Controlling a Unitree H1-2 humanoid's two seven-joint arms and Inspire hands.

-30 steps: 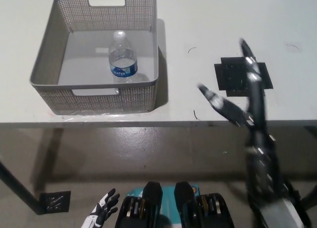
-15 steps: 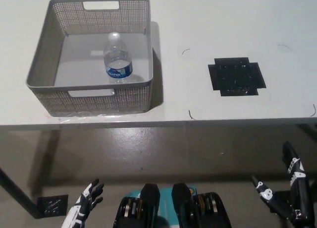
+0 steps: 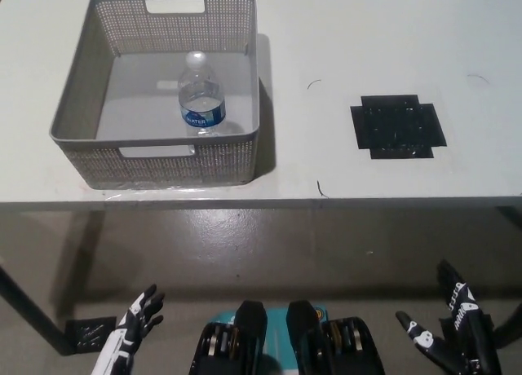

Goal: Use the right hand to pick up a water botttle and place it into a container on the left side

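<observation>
Head view: water bottle (image 3: 201, 95) upright in basket (image 3: 73, 114), well apart from both empty, splayed hands, right hand (image 3: 453, 338) dropped below table (image 3: 391, 33), left hand (image 3: 130, 334) low.

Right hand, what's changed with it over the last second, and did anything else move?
The right hand has dropped from above the table edge to low at the bottom right, open and empty. The left hand stays low at the bottom left. The water bottle still stands in the grey basket.
</observation>
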